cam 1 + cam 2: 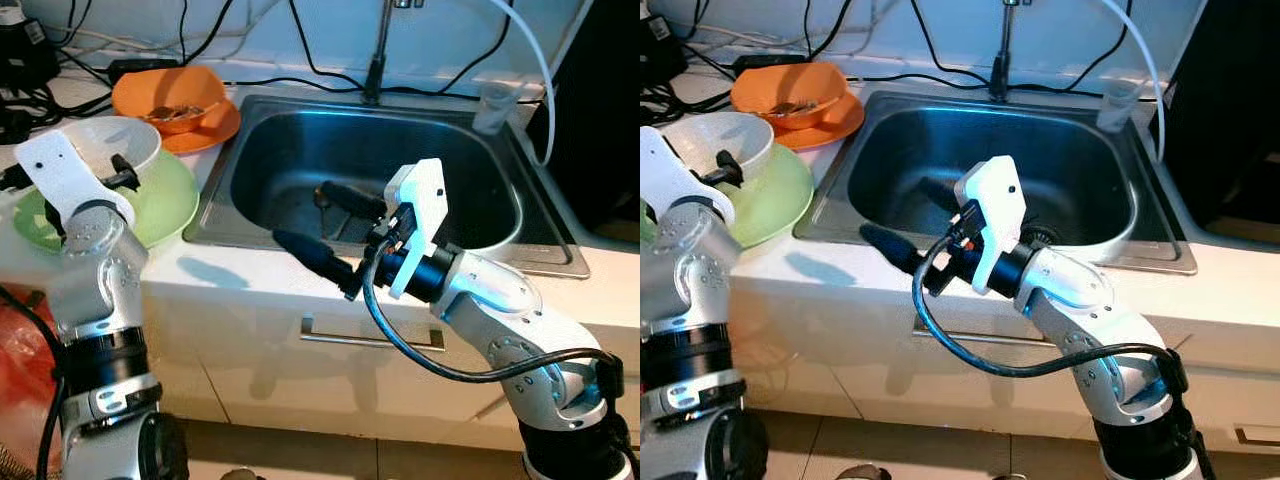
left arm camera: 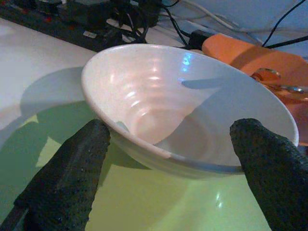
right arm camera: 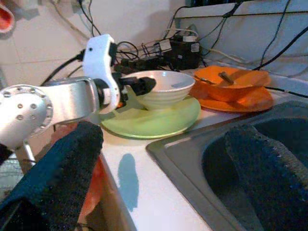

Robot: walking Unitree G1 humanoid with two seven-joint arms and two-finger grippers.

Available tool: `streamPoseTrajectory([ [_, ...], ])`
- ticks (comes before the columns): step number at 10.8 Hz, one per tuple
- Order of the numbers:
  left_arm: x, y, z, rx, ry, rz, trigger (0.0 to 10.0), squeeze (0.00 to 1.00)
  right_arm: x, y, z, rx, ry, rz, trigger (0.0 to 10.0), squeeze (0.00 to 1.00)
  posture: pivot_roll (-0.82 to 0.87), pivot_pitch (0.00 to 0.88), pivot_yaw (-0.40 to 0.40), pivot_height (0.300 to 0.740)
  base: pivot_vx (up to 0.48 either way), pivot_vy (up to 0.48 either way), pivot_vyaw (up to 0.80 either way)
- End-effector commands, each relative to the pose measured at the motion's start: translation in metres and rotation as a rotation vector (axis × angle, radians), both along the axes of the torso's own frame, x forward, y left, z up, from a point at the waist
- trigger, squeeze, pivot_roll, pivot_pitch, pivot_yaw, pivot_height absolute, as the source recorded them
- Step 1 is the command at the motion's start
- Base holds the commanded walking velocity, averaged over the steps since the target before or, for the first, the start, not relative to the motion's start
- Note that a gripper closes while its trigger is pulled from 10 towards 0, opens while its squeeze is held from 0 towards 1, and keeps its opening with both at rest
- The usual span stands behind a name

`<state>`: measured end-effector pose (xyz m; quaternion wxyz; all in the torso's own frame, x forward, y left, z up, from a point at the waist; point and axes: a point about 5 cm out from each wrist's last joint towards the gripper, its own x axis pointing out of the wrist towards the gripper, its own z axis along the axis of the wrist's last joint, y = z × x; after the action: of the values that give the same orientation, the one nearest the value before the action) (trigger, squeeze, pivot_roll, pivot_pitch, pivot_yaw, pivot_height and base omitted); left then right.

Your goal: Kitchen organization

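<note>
Head view: a white bowl (image 1: 110, 145) sits on a green plate (image 1: 165, 205) on the counter (image 1: 240, 275) beside the sink (image 1: 300, 150). Left wrist view: left end effector (image 2: 168, 175) spread open, straddling the bowl. Right wrist view: right end effector (image 3: 159, 168) released over the sink edge.

Between our left gripper's (image 2: 168, 168) black, dot-textured fingers (image 2: 67, 178) sits a glossy white ceramic bowl (image 2: 183, 110) on a pale green round plate (image 2: 144, 202). Beyond it lie an orange bowl (image 3: 231, 79) and orange plate (image 3: 240, 101). Below our right gripper (image 1: 325, 225), the stainless sink (image 1: 280, 150) gleams steel-grey.
</note>
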<state>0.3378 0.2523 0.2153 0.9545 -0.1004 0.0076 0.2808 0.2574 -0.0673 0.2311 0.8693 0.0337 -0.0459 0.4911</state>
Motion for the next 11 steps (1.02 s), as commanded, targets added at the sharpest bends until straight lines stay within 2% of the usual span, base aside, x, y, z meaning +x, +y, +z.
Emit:
streamPoseTrajectory([
  [1, 0.002, 0.002, -0.002, -0.003, 0.012, -0.011, 10.0, 0.00, -0.001, 0.003, -0.003, 0.012, 0.015, 0.028, 10.0, 0.00, 0.06, 0.055, -0.011, 0.740, 0.000, 0.000, 0.00],
  [3, 0.003, 0.004, -0.003, 0.003, 0.015, -0.008, 10.0, 0.00, 0.013, 0.012, -0.004, 0.048, 0.017, 0.027, 10.0, 0.00, 0.08, 0.053, -0.013, 0.740, 0.000, 0.000, 0.00],
  [5, 0.001, 0.005, -0.012, 0.017, 0.054, -0.031, 10.0, 0.00, 0.025, 0.013, -0.004, 0.058, 0.010, 0.004, 10.0, 0.00, 0.09, 0.054, -0.017, 0.740, 0.000, 0.000, 0.00],
  [6, 0.000, 0.007, -0.018, 0.025, 0.074, -0.030, 10.0, 0.00, 0.028, 0.012, -0.005, 0.053, 0.005, -0.006, 10.0, 0.00, 0.09, 0.053, -0.017, 0.740, 0.000, 0.000, 0.00],
  [8, 0.000, 0.011, -0.016, 0.053, 0.052, -0.024, 10.0, 0.00, 0.028, 0.012, -0.008, 0.051, 0.004, -0.007, 10.0, 0.00, 0.09, 0.054, -0.018, 0.740, 0.000, 0.000, 0.00],
  [11, 0.006, 0.013, -0.013, 0.018, 0.056, -0.031, 10.0, 0.00, 0.027, 0.010, -0.011, 0.047, 0.000, -0.018, 10.0, 0.00, 0.08, 0.051, -0.012, 0.740, 0.000, 0.000, 0.00],
])
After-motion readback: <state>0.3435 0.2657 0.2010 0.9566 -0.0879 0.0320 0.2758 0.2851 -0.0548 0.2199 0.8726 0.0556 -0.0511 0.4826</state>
